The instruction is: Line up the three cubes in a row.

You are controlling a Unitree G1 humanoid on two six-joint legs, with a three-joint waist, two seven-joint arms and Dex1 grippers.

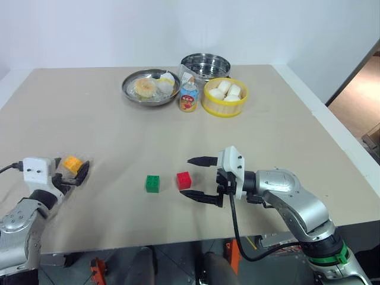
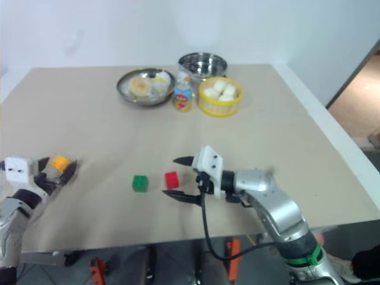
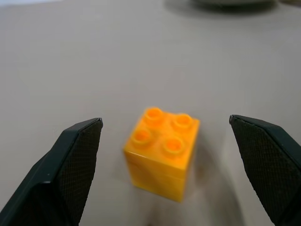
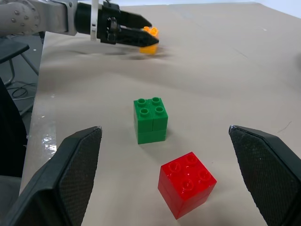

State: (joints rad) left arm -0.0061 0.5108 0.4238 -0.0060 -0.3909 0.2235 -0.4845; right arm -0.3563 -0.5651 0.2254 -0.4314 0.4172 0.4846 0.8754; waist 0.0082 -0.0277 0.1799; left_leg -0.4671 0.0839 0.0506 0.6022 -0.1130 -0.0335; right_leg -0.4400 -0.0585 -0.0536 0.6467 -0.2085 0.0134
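Observation:
The orange-yellow cube (image 3: 162, 153) stands on the tan table (image 1: 107, 124) at the far left, between the fingers of my open left gripper (image 1: 71, 170); neither finger touches it. Near the table's front middle sit the green cube (image 1: 152, 183) and, just right of it, the red cube (image 1: 184, 180), a small gap between them. My right gripper (image 1: 199, 178) is open and points left at the red cube from close by, holding nothing. The right wrist view shows the red cube (image 4: 187, 188) nearest, then the green cube (image 4: 150, 117), and farther off the left gripper (image 4: 141, 36) around the orange-yellow cube (image 4: 150, 42).
At the back of the table stand a steel plate (image 1: 132, 89) with buns, a steel pot (image 1: 205, 64), a small bottle (image 1: 189, 98) and a yellow basket (image 1: 223, 109) of white buns. The table's right edge (image 1: 332, 127) drops off to the floor.

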